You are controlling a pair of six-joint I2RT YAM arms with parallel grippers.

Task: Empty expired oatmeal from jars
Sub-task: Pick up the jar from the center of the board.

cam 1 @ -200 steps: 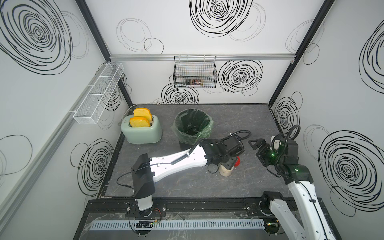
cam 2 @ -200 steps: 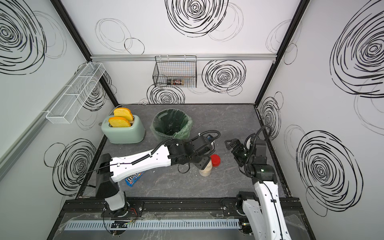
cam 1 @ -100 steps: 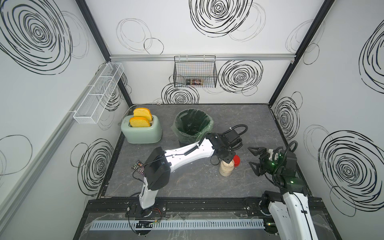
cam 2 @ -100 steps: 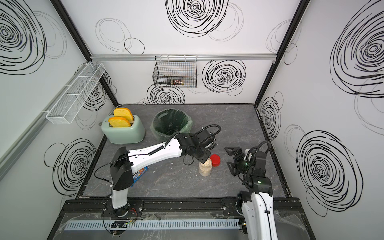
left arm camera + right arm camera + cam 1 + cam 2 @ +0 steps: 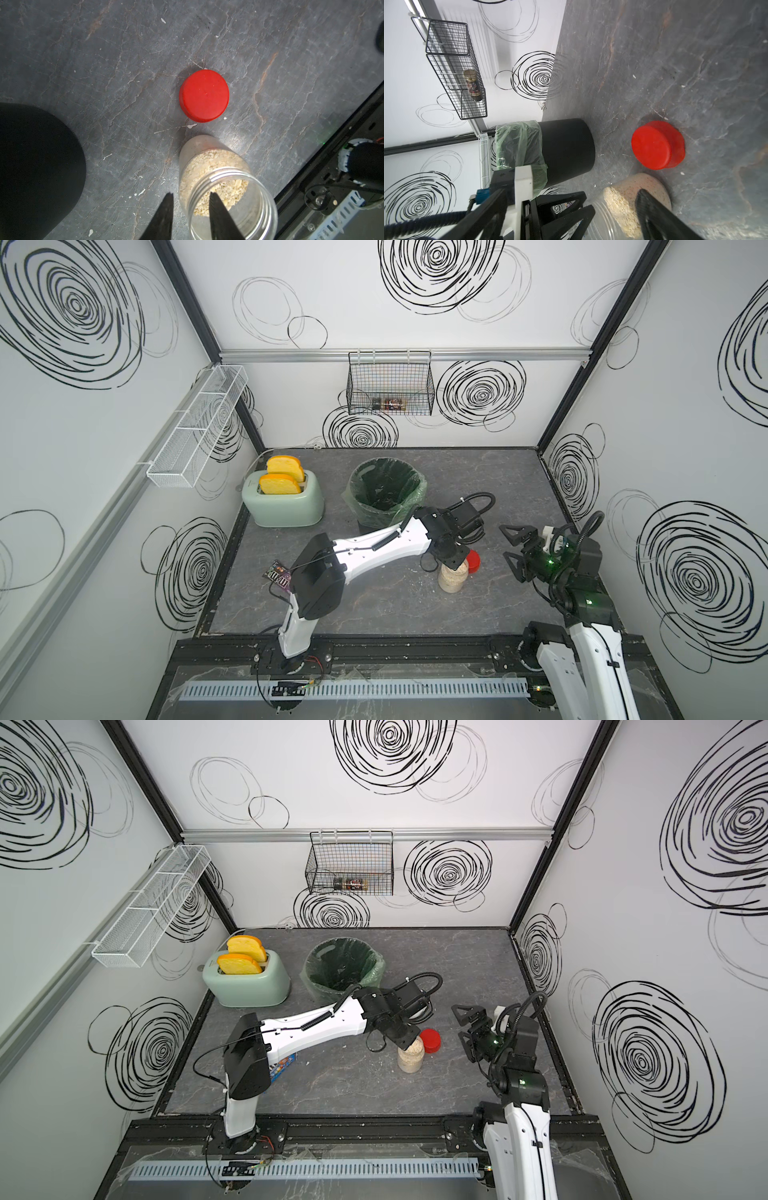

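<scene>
1. While the jar (image 5: 452, 581) stands upright and uncapped on the surface (image 5: 374, 605), oatmeal (image 5: 209, 166) inside, its long axis is vertical, directly under the left gripper (image 5: 190, 193)
2. Its jaws are narrowly parted astride the rim wall, one inside the mouth, one outside; no pinch is seen
3. The right gripper (image 5: 510, 549) is seen well apart, jaws spread wide, empty

green-lined black bin (image 5: 376, 511) upright. mint toaster (image 5: 286, 506) with two bread slices (image 5: 279, 484) beside bin. wire basket (image 5: 390, 383) on wall behind bin. candy packet (image 5: 279, 574) well apart from bin.
</scene>
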